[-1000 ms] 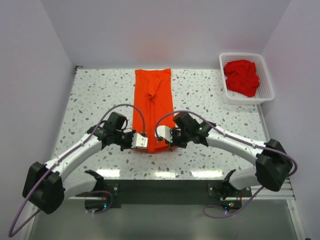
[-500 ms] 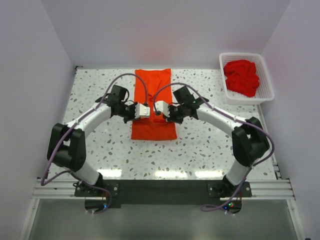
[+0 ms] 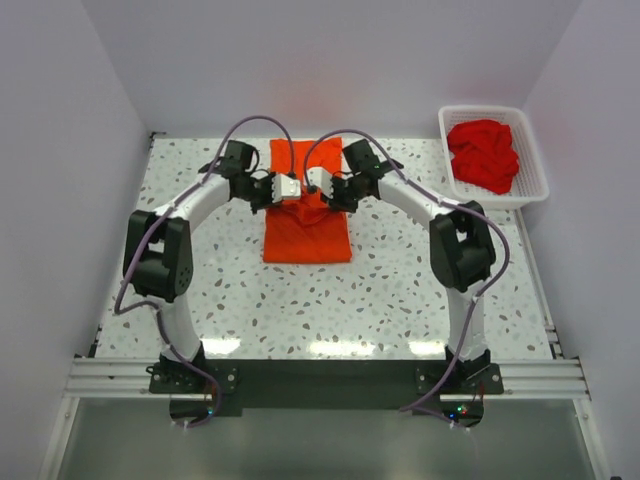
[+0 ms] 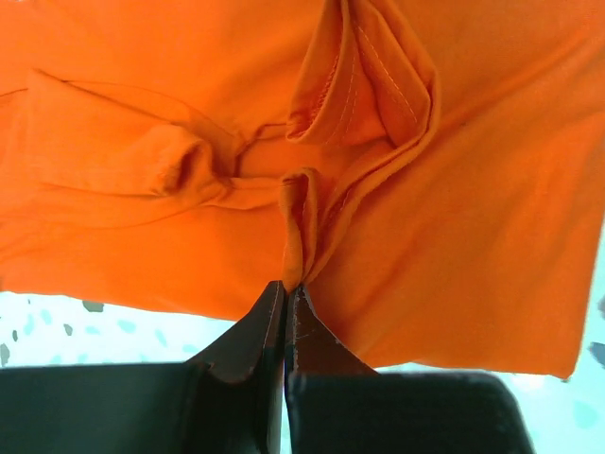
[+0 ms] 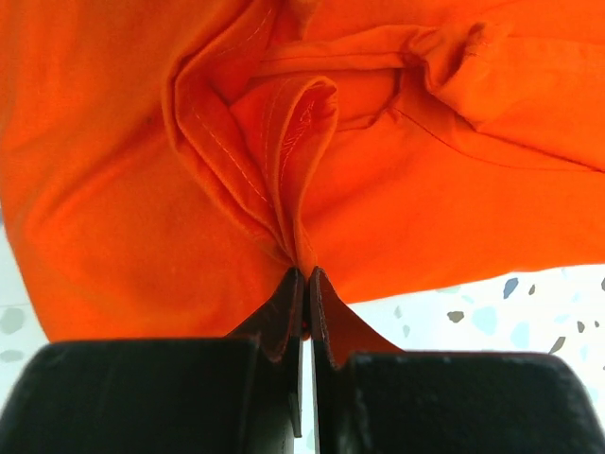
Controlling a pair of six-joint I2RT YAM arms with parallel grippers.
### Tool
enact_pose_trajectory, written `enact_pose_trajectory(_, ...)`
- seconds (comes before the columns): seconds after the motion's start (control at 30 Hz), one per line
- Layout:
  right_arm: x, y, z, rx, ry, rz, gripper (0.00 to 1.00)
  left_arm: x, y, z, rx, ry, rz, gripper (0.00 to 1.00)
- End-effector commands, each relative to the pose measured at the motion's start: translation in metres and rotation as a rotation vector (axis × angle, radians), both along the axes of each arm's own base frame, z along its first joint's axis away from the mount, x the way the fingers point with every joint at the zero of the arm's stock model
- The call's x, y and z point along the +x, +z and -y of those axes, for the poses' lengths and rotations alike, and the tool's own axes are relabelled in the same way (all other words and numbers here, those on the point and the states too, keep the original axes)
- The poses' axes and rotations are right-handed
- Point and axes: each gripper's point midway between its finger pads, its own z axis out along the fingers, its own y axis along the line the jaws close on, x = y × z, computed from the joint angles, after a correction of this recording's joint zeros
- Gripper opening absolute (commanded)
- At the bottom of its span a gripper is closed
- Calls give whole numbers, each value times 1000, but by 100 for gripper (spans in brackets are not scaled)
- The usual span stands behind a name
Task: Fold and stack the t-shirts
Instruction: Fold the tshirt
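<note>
The bright orange-red t-shirt [image 3: 306, 235] lies folded in the middle of the table, its near end doubled back toward the far side. My left gripper [image 3: 292, 190] is shut on a pinched fold of it [image 4: 295, 236]. My right gripper [image 3: 318, 187] is shut on another fold of the same shirt [image 5: 293, 180]. Both grippers sit close together over the shirt's far half, holding the cloth a little above the lower layer. Deeper red t-shirts [image 3: 483, 155] lie crumpled in the white basket [image 3: 531, 190] at the far right.
The speckled table [image 3: 420, 290] shows bare on both sides of the shirt. Walls close off the left, back and right. The arms arch in from both sides toward the centre.
Both grippers have carried the shirt's near edge away from the arms' bases toward the far side, folding the long shirt over itself so it now looks about three quarters as long.
</note>
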Motion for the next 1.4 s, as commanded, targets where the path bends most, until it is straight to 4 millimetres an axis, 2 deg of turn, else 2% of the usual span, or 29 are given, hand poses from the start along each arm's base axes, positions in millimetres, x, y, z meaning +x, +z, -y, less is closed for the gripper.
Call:
enact_pose_trajectory(0.0,17,12,-4,33,35,22,0,28,13,0,-23,-14,64,0)
enact_pose_trajectory(0.1,25,7,-4,29,35,25,0,41,11,-2,-20,-11,74,0)
enact_pose_trajectory(0.33,46,-10,2,12,6,28,0,56,-8,-8,5,1,57,0)
enact_pose_trajectory(0.77,72,-10,4,25,-32,69,0,76,-21,-16,28,39,56,0)
enact_pose_trajectory(0.97,78,-15,5,8,-37,71,0,86,-23,-16,31,51,67,0)
enact_pose_trajectory(1.07,76,-16,9,-9,-38,69,14,90,-21,-16,30,66,72,13)
enact_pose_trajectory(1.1,77,-15,10,-15,-44,73,34,90,-20,-17,28,72,69,22)
enact_pose_trajectory(1.13,78,-14,11,-18,-51,77,45,91,-17,-18,28,83,75,27)
enact_pose_trajectory(1.17,80,-10,12,-19,-71,82,51,91,-14,-19,25,93,74,30)
enact_pose_trajectory(1.23,84,5,13,-5,-113,101,55,92,-1,-25,3,132,80,39)
enact_pose_trajectory(1.3,84,15,16,-5,-131,111,58,90,6,-35,-24,189,60,45)
enact_pose_trajectory(1.33,80,27,17,5,-132,119,59,88,23,-35,-53,193,77,46)
enact_pose_trajectory(1.37,75,32,18,10,-131,118,59,81,22,-40,-67,213,49,46)
